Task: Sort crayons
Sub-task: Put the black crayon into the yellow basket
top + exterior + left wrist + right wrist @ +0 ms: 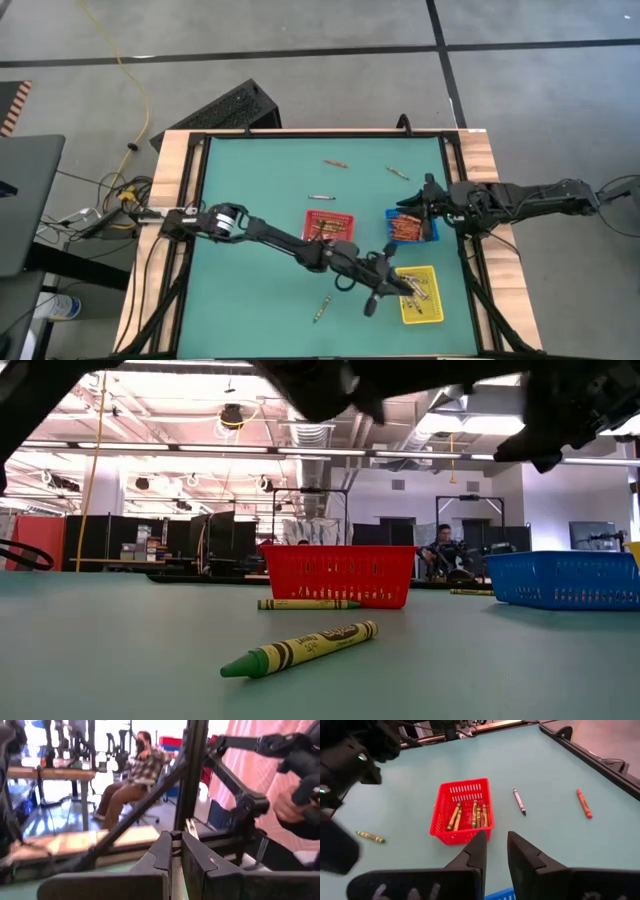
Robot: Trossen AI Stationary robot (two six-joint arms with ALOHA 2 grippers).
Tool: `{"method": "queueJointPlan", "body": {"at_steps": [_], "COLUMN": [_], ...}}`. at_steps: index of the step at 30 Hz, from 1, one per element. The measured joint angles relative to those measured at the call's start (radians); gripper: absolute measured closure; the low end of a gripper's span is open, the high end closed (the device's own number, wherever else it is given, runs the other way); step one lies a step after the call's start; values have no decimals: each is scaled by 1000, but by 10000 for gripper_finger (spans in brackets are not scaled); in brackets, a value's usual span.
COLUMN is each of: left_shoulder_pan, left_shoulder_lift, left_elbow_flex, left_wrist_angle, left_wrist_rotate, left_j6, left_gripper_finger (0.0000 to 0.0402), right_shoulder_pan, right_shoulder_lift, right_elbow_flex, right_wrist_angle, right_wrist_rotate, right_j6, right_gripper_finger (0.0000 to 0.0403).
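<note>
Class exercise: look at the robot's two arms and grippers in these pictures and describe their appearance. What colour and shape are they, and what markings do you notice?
Both arms are black and slender, built of jointed segments. The left arm carries a white ring-shaped band near its base. Each ends in two flat, dark, wedge-shaped fingers: the left gripper and the right gripper look alike from the wrist cameras. Dark cables trail off the table beside the arms' bases.

Two dark jointed arms, each with flat black two-fingered hand.

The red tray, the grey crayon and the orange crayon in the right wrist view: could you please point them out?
red tray (446, 815): right wrist view, on its bare floor.
grey crayon (519, 802): right wrist view, mid-shaft.
orange crayon (584, 803): right wrist view, mid-shaft.
</note>
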Motion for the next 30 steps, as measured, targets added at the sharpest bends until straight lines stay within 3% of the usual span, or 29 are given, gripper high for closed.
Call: {"method": "queueJointPlan", "body": {"at_steps": [7,23,30], "left_shoulder_pan": [2,1,2], "left_shoulder_lift": [77,74,180], "left_elbow_flex": [129,123,217], "left_wrist_angle": [-105,-178,-154], "left_wrist_rotate": [-21,-63,5], "left_j6": [100,322,360], "left_gripper_finger": [395,395,395], "right_shoulder_pan": [0,0,0], "right_shoulder_lift": [1,1,2], "right_elbow_flex": [0,0,0], "right_wrist_angle": [-16,-5,-1], "right_wrist_rotate": [0,1,20], "right_j6": [-21,-69,-68], "right_gripper_finger": [330,330,330]}}
